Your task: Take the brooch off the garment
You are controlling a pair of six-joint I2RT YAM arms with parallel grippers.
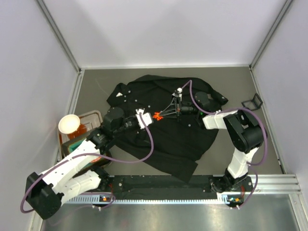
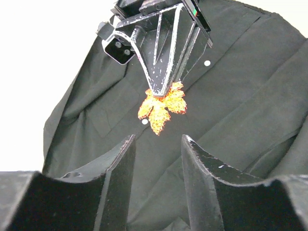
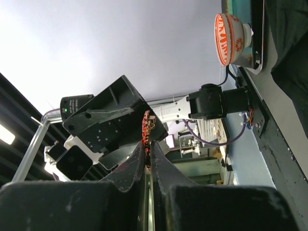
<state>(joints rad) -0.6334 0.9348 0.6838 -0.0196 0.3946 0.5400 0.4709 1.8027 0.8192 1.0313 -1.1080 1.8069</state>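
Observation:
The brooch (image 1: pixel 157 116), a small red-orange maple leaf, is pinched by its top between the tips of my right gripper (image 1: pixel 161 115), which is shut on it. In the left wrist view the leaf (image 2: pixel 161 108) hangs below those tips (image 2: pixel 161 90) over the black garment (image 2: pixel 231 96). In the right wrist view it stands edge-on (image 3: pixel 147 126) above my shut gripper (image 3: pixel 148 150), with no fabric around it. My left gripper (image 2: pixel 158 144) is open and empty, pointing at the leaf from a short way off. The garment (image 1: pixel 178 139) lies spread on the table.
A tray (image 1: pixel 94 115) sits at the left edge with a white bowl (image 1: pixel 69 123) on it; the bowl's orange-patterned side (image 3: pixel 231 38) shows in the right wrist view. A small black frame-like object (image 1: pixel 251 102) lies at the right, near the wall.

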